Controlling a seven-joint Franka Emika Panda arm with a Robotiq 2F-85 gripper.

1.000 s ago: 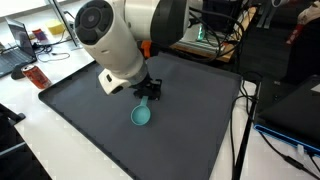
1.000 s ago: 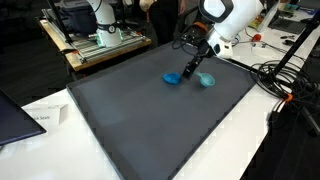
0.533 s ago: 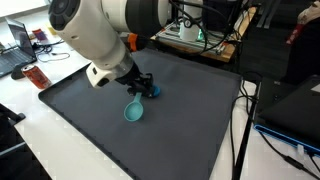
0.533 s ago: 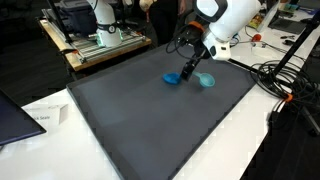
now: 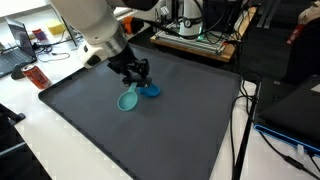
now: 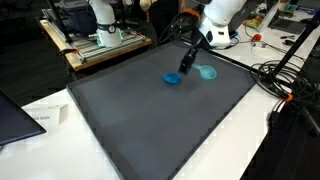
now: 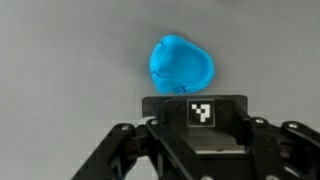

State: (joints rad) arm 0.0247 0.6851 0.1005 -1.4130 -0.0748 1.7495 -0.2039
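My gripper (image 5: pixel 135 72) hangs over the far part of a dark grey mat (image 5: pixel 170 135); it also shows in the other exterior view (image 6: pixel 186 63). Two small rounded things are just under it. The blue one (image 5: pixel 151 91) lies on the mat and also shows in an exterior view (image 6: pixel 172 79) and ahead of the gripper body in the wrist view (image 7: pixel 181 65). The teal one (image 5: pixel 126 100), spoon-like with a short stem toward the fingers, also shows in an exterior view (image 6: pixel 207 72). The fingertips are hidden, but they hold the teal thing.
The mat lies on a white table (image 5: pixel 60 150). A red object (image 5: pixel 36 77) stands beside the mat's corner. Equipment and cables crowd the back (image 5: pixel 195 30). A laptop (image 6: pixel 15 112) and cables (image 6: pixel 290 95) lie around the mat.
The arm has swung and the gripper has risen. The teal thing has shifted along with the gripper. The blue thing has stayed in place.
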